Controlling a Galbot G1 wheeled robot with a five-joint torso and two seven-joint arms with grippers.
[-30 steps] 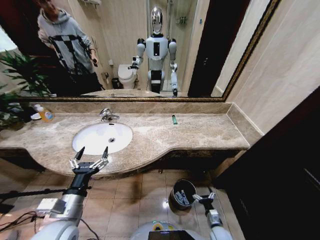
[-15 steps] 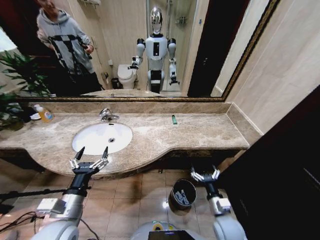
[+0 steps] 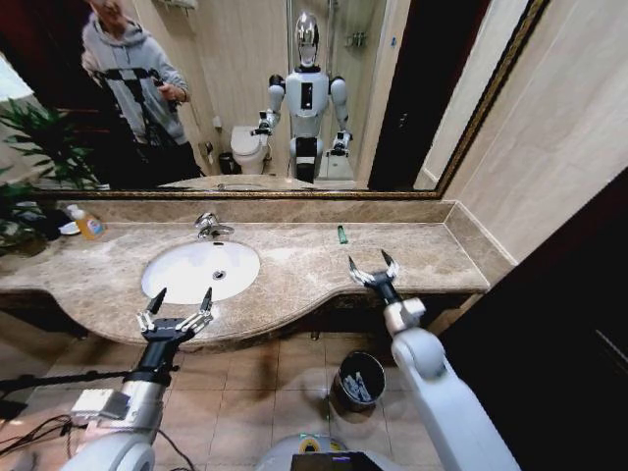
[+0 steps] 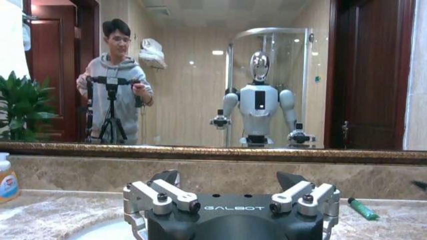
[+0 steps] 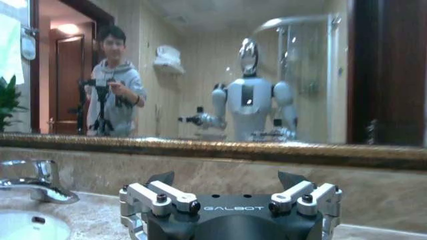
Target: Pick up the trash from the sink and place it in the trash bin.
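The white oval sink (image 3: 186, 278) sits in the brown marble counter, its bowl bare white around the drain. A green tube (image 3: 342, 235) lies on the counter near the back wall, right of the faucet (image 3: 209, 226); the left wrist view also catches the green tube (image 4: 362, 208). The dark trash bin (image 3: 344, 370) stands on the floor under the counter with pale items inside. My left gripper (image 3: 181, 298) hovers open at the counter's front edge before the sink. My right gripper (image 3: 370, 262) is open above the counter's front right part, short of the green tube.
A bottle of amber soap (image 3: 88, 224) stands at the counter's back left beside a potted plant (image 3: 34, 147). A wide mirror runs along the back wall above the counter. A dark cabinet (image 3: 549, 334) closes in the right side.
My right arm has risen from beside the trash bin near the floor up to the counter's front right edge, still open. The left arm has not moved.
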